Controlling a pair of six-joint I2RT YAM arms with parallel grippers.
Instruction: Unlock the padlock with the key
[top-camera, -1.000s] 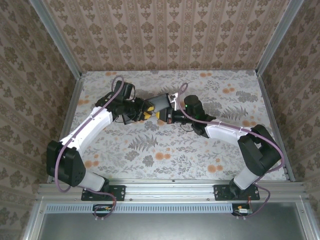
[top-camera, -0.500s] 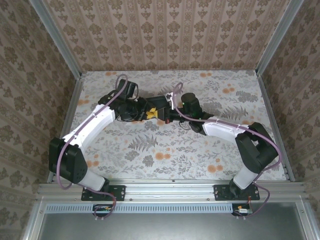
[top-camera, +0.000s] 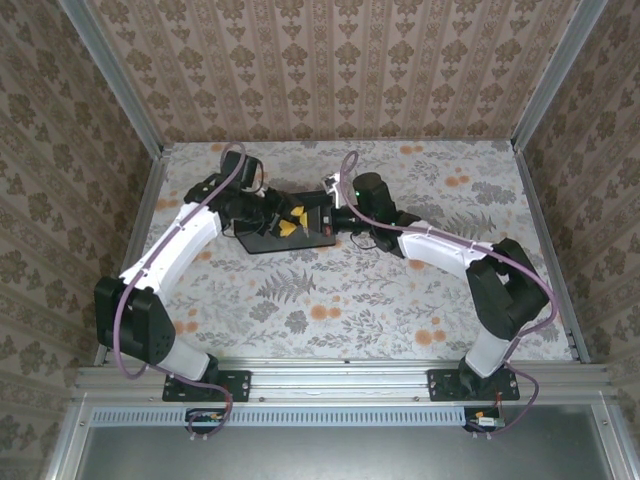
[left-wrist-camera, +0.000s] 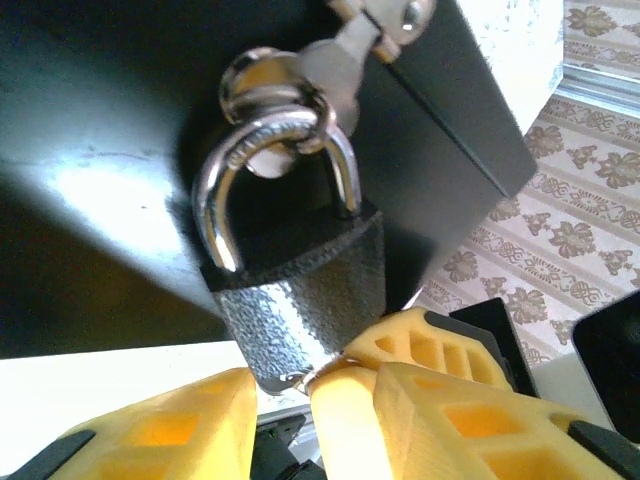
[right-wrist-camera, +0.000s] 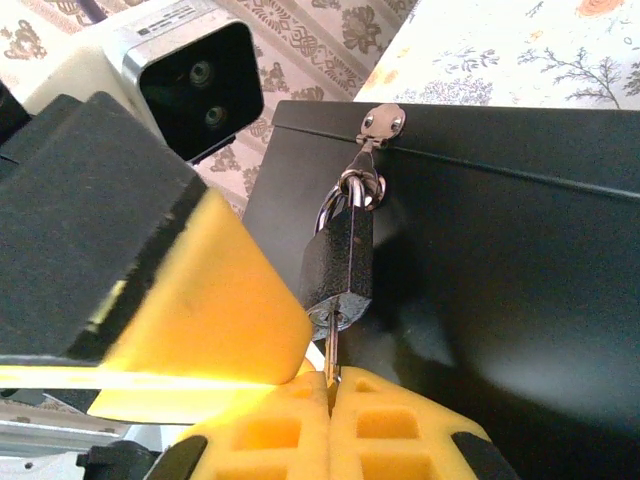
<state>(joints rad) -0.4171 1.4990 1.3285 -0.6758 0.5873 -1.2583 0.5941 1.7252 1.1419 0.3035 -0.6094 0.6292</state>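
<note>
- Left gripper (left-wrist-camera: 315, 395): it reaches in from the left. Its yellow fingers (left-wrist-camera: 150, 430) are apart, and the padlock's lower end sits at the gap between them. In the right wrist view one yellow pad touches the padlock's lower left corner. Whether the pair actually pinches the body, I cannot tell.
- Padlock (left-wrist-camera: 300, 300): a small dark grey lock near the middle of the table (top-camera: 350, 300), hanging against the side of the box. Its shackle (left-wrist-camera: 225, 180) is closed and threaded through a metal ring (left-wrist-camera: 270, 85) on the clasp.
- Handling, as a judgement: the padlock looks hard, rigid and light. The pebbled body should give good grip, while the polished shackle would be slippery. Because it dangles from the ring, it will likely swing or twist when the key turns. It is best held by the flat faces of the body, low down and clear of the keyhole.
- Key (right-wrist-camera: 330, 355): a thin metal blade that runs up into the bottom of the padlock. It looks stiff but slim, so it should be turned squarely, not levered.
- Right gripper (right-wrist-camera: 330, 385): it comes in from the right with its yellow fingers pressed together on the key's lower end.
- Box (right-wrist-camera: 480, 250): dark and flat-sided, lying behind the padlock.
</note>
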